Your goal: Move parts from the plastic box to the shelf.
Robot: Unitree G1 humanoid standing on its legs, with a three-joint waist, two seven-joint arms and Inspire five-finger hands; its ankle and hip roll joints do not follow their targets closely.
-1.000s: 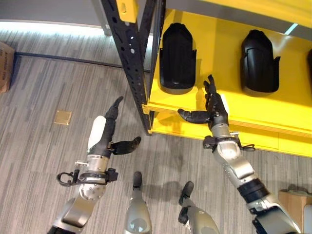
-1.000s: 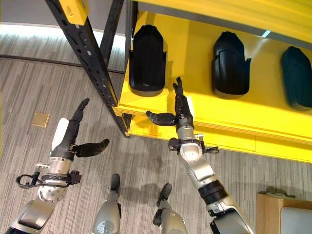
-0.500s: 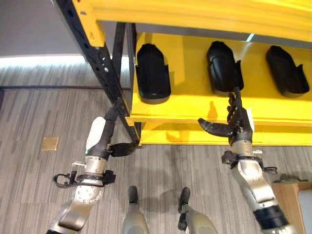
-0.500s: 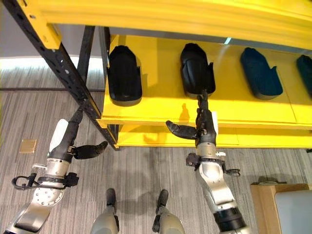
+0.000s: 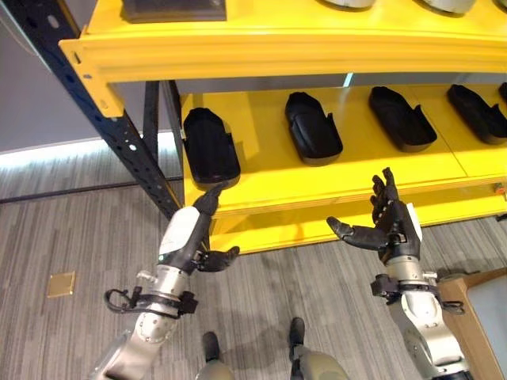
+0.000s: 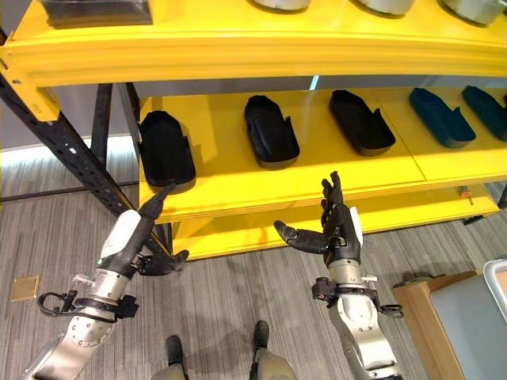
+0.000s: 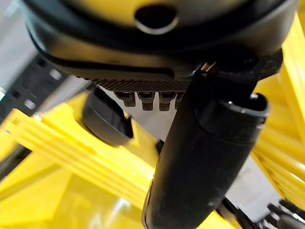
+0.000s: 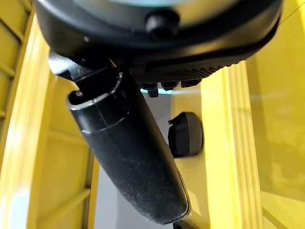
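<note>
Both robot hands empty, lower half of frame — left robot hand (image 5: 190, 241) at lower left, fingers straight and pointing up toward the shelf edge, thumb out sideways; right robot hand (image 5: 390, 228) at lower right, palm turned inward, fingers straight up, thumb spread left. Neither holds a part, and the plastic box is in view at lower right, so the next pick probably needs a turn away from the shelf. Risk: the left fingertips sit just beside the yellow shelf lip (image 5: 261, 198) and the dark upright post (image 5: 131, 146) — a careless swing could clip either. Farther back, mid frame, black parts (image 5: 210, 146) already lie in a row on the yellow shelf (image 5: 356, 170), apart from one another; a stray reach could knock the nearest. Upper shelf (image 5: 261, 47) across the top.
</note>
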